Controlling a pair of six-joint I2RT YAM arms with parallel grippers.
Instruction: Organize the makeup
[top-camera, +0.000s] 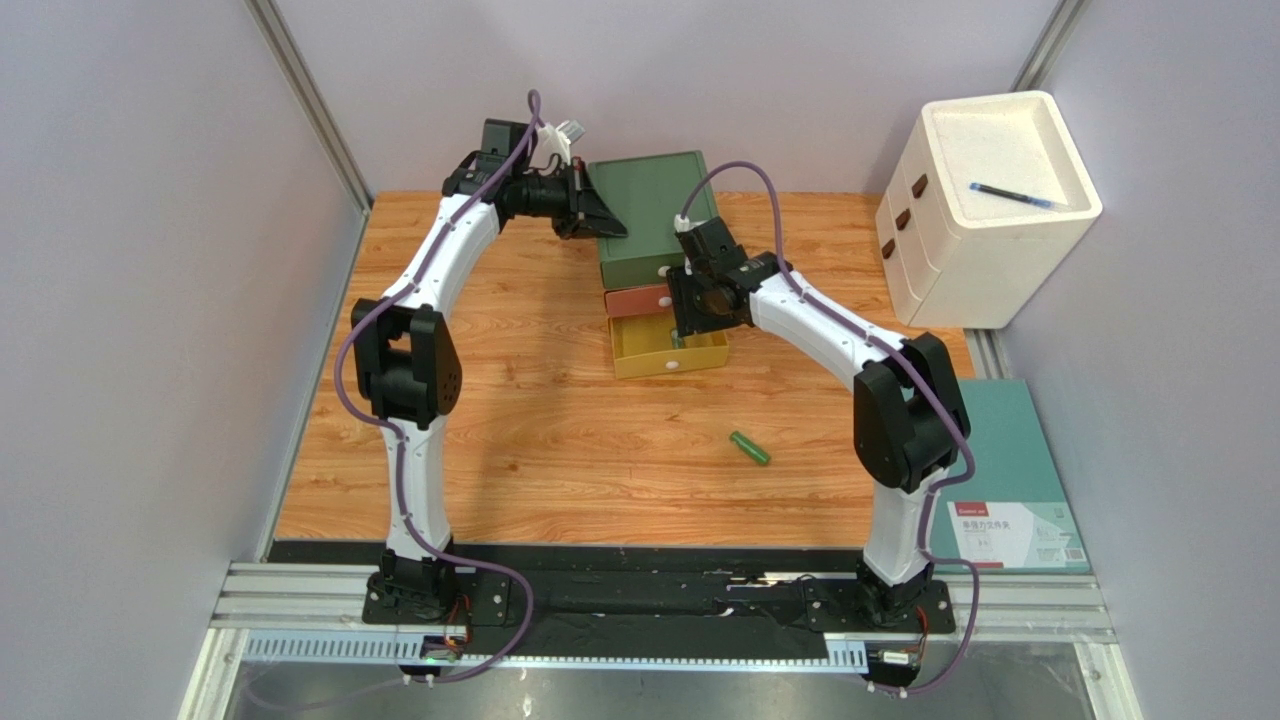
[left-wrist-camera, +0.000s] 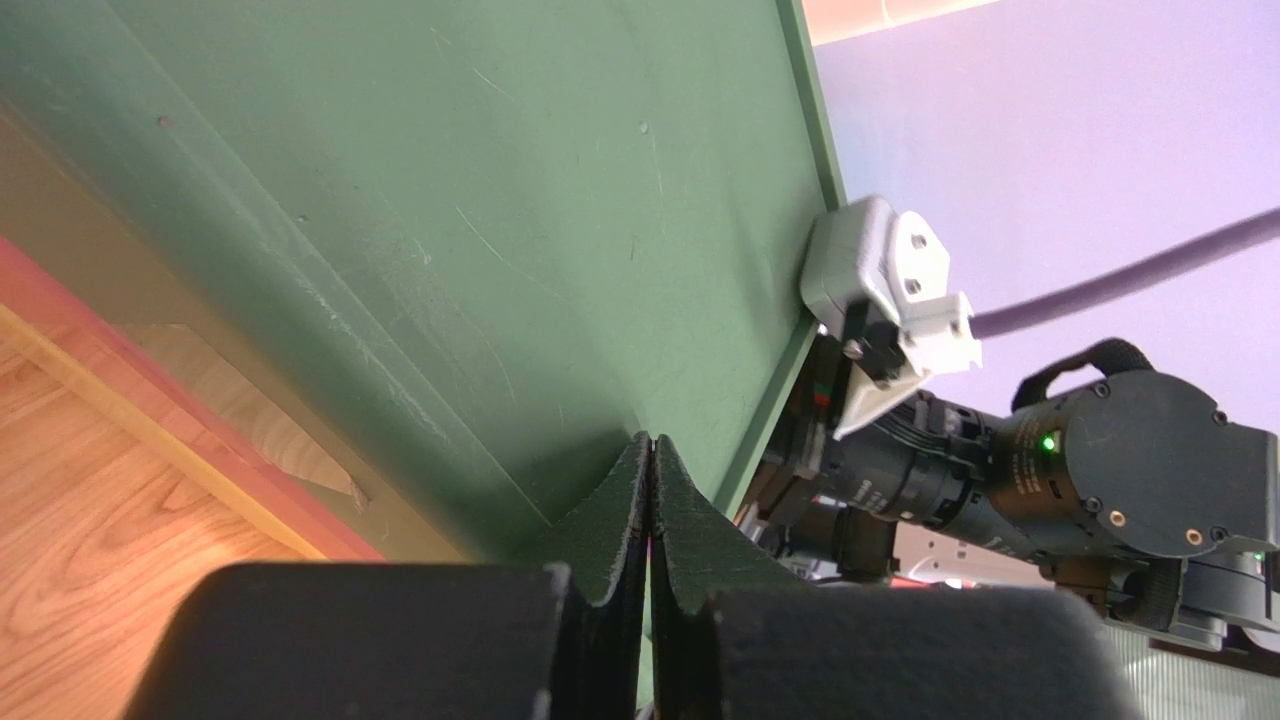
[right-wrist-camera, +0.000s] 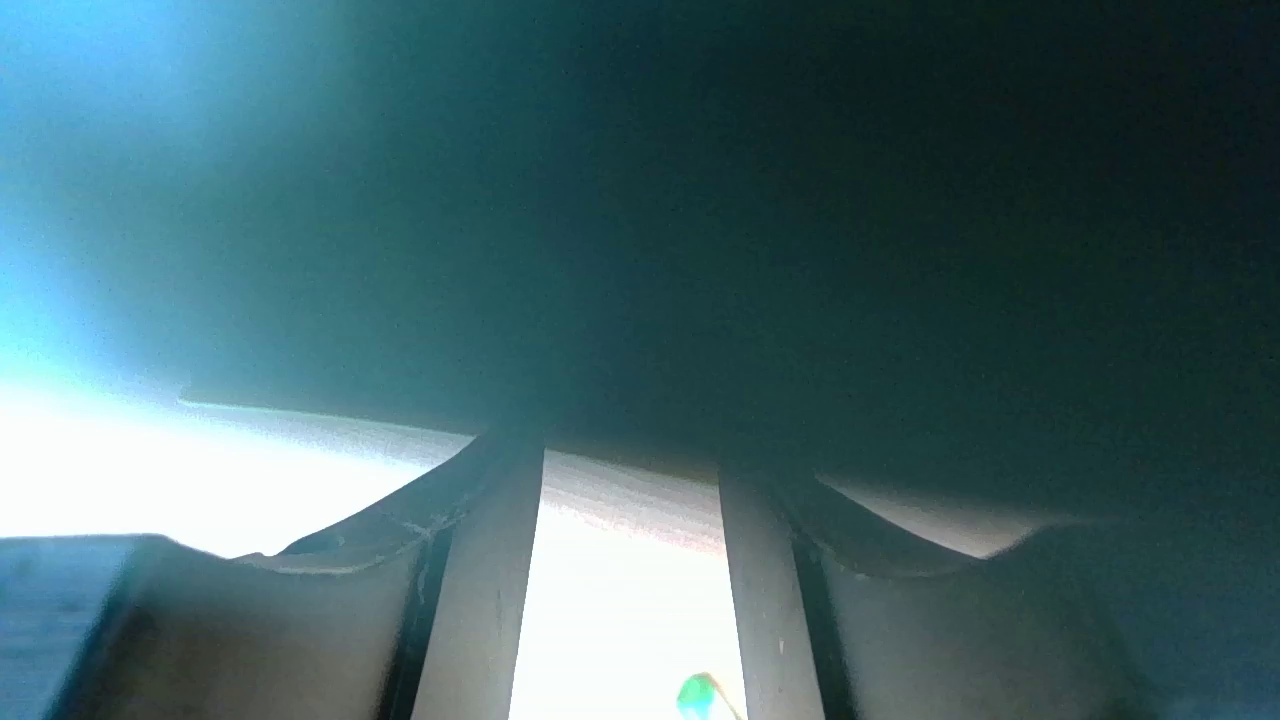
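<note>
One green tube (top-camera: 750, 447) of the makeup lies on the wooden table right of centre, apart from both arms. My left gripper (top-camera: 607, 222) is shut with nothing in it, its tips (left-wrist-camera: 651, 450) against the top of the green box (left-wrist-camera: 451, 225). My right gripper (top-camera: 685, 315) hangs over the pulled-out yellow drawer (top-camera: 669, 354). Its jaws (right-wrist-camera: 631, 468) stand open with bright glare between them. A small green blob (right-wrist-camera: 696, 695) shows low in the gap; I cannot tell what it is. A small green thing shows in the yellow drawer.
The green drawer box (top-camera: 654, 192) stands at the back centre. A white drawer box (top-camera: 992, 210) with a blue pen (top-camera: 1017, 194) on top stands back right. A teal pad (top-camera: 1010, 480) lies off the table's right edge. Grey walls close in both sides.
</note>
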